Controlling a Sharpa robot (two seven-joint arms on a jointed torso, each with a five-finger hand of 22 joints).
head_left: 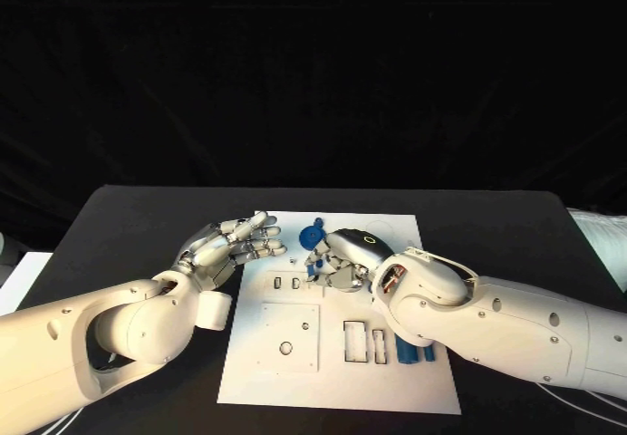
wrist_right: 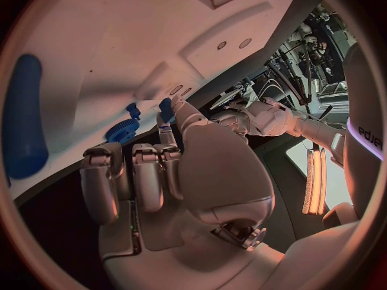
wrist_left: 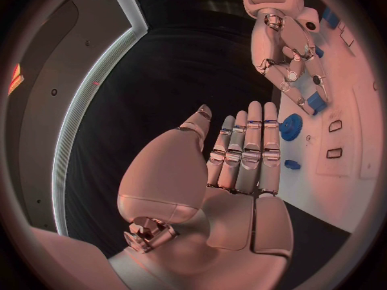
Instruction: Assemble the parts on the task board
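several blue parts [head_left: 414,352] seemingly on task board [head_left: 262,381].

Black table [head_left: 144,227]: matte top. Black curtain [head_left: 313,91]: hangs behind the table's far edge. White cable [head_left: 582,403]: on the table's near right corner.
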